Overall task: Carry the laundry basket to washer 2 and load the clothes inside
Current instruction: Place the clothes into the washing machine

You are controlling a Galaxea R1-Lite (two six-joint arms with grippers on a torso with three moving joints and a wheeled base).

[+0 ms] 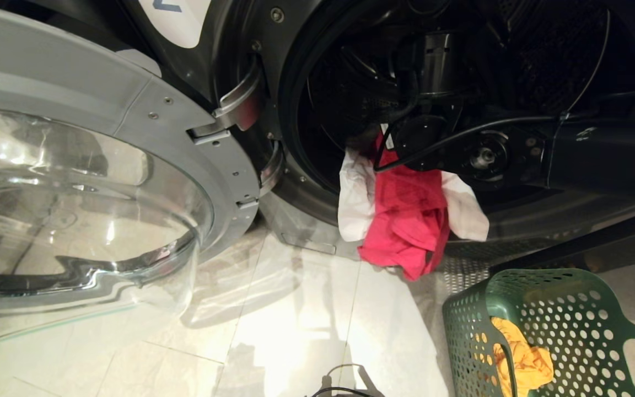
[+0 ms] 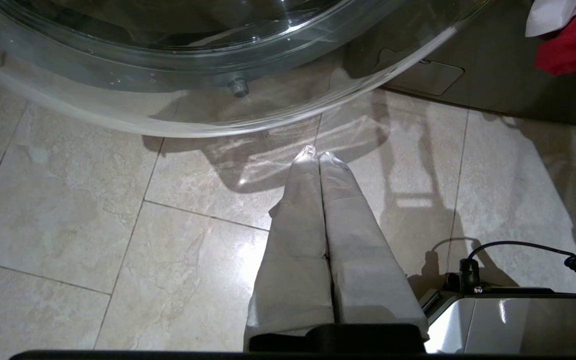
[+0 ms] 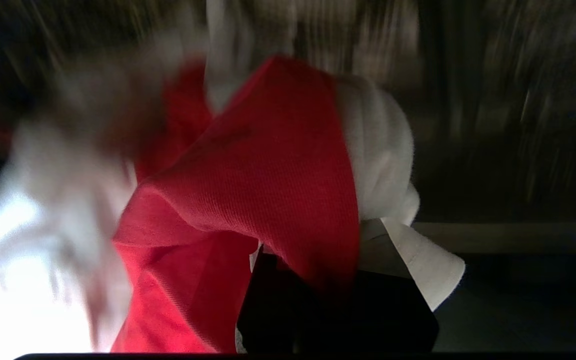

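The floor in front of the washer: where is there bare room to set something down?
Bare floor tiles lie between the open glass door and the green basket. The washer mouth is crowded: the right gripper holds red and white clothes hanging over its rim. The basket still holds a yellow garment.

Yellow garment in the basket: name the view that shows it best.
The head view. The yellow garment lies in plain sight inside the laundry basket. The left wrist view catches only a sliver of the basket's edge, no garment; the right wrist view shows neither.
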